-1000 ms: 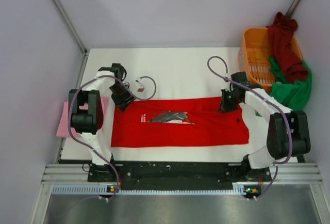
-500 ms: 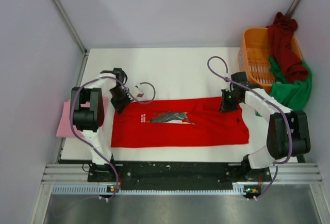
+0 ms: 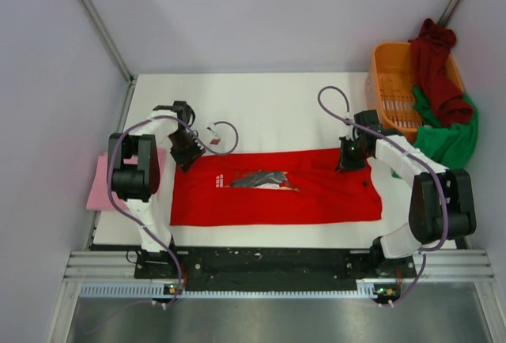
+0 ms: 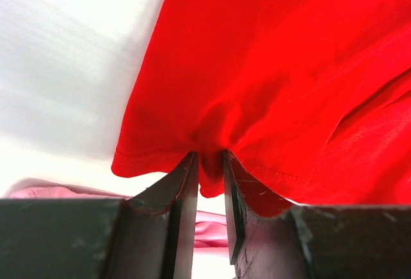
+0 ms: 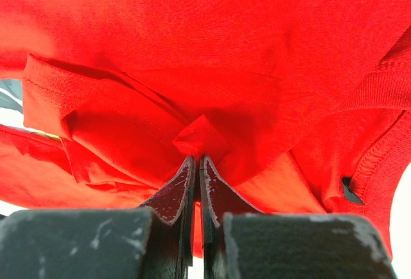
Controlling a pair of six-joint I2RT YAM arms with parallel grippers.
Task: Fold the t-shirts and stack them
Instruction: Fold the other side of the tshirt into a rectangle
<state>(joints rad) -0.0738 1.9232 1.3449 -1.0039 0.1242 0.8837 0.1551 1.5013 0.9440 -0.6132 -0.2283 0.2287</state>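
- Four t-shirts in view, one of each colour: red, pink, maroon, green.
- The red t-shirt (image 3: 277, 189) lies spread flat and lengthwise across the near half of the white table (image 3: 269, 114), with one dark graphic (image 3: 261, 179) on its middle.
- The one pink t-shirt (image 3: 99, 185) lies just beyond the red t-shirt's left end, at the table's edge.
- One orange basket (image 3: 387, 74) stands beyond the red t-shirt's far right corner. The maroon t-shirt (image 3: 436, 66) is draped over it, and the green t-shirt (image 3: 451, 141) hangs off its near side.
- Two grippers, one at each far corner of the red t-shirt.
- The left gripper (image 4: 210, 163) is at the far left corner, its jaws drawn close with a bunch of the red hem pinched between them.
- The right gripper (image 5: 198, 160) is at the far right corner, its jaws pressed together on a small peak of red cloth.
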